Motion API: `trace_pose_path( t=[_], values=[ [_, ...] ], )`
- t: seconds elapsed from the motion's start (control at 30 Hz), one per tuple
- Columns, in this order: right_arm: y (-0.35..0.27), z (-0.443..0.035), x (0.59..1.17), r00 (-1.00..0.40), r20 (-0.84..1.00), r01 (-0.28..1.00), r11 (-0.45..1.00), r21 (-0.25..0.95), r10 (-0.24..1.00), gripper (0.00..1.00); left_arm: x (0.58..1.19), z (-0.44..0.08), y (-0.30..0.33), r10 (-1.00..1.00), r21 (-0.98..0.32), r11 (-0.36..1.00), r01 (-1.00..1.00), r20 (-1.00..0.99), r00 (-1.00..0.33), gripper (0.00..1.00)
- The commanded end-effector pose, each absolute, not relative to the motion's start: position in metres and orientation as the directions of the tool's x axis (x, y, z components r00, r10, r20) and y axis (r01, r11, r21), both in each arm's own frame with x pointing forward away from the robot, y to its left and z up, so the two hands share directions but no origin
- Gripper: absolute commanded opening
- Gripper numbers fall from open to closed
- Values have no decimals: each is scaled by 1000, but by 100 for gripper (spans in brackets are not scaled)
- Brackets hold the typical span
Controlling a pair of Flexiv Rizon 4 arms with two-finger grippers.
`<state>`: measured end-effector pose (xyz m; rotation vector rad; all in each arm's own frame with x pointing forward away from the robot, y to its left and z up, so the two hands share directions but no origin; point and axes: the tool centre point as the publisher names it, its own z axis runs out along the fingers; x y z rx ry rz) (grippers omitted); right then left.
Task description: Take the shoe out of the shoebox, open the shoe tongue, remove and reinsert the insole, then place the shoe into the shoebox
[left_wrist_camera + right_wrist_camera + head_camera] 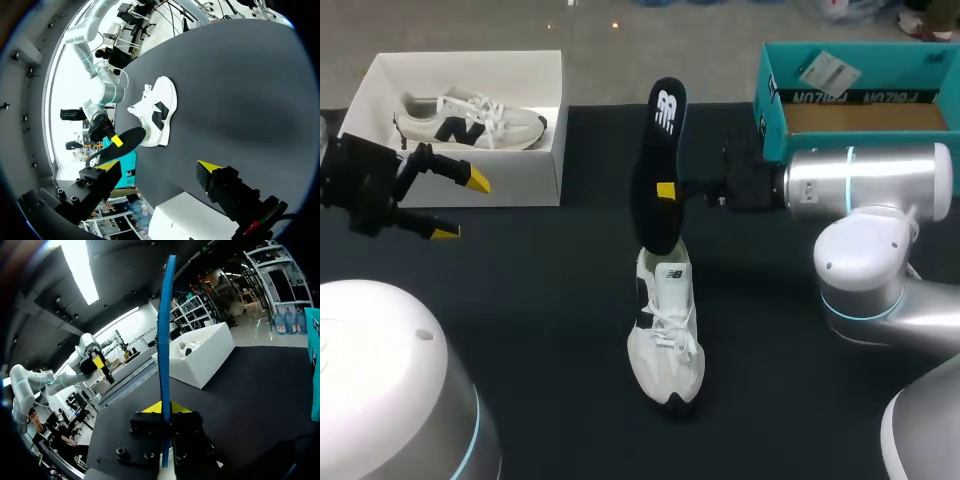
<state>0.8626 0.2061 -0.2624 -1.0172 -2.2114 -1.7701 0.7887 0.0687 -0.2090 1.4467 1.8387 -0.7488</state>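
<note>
- The right gripper point(665, 190) is clamped on the thin black foam insole point(657, 150), holding it upright on edge above mid-table.
- The insole's lower end is over the heel opening of the white lace-up sneaker point(667, 335), not yet inside.
- That sneaker stands on the black table point(520, 330), well apart from both boxes.
- The left gripper point(462, 206), jaws apart and holding nothing, hangs just before the white cardboard shoebox point(545, 170) at the far left edge.
- A second white sneaker point(470, 122) lies inside it.
- A teal cardboard box point(772, 120) sits far right.
</note>
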Motion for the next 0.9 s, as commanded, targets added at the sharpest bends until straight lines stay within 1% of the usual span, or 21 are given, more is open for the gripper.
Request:
trace_pose_path(
  t=[0.03,0.2,0.43,0.57,0.67,0.8,0.9],
  values=[
    [200,-259,876,-787,491,570,135,811,373,0,788,-209,68,592,-31,222,975,-790,-160,100],
    [197,-260,883,-804,484,562,174,809,345,0,788,-209,68,592,-31,222,975,-790,-160,100],
    [193,-274,881,-820,505,557,172,812,270,0,788,-209,68,592,-31,222,975,-790,-160,100],
    [192,-277,877,-823,507,554,163,816,257,0,788,-209,68,592,-31,222,975,-790,-160,100],
    [192,-278,872,-836,491,533,155,832,243,0,788,-209,68,592,-31,222,975,-790,-160,100],
    [191,-279,870,-866,432,476,148,867,252,0,788,-209,68,592,-31,222,975,-790,-160,100],
    [193,-282,868,-871,427,470,155,869,242,0,788,-209,68,592,-31,222,975,-790,-160,100]
  ],
)
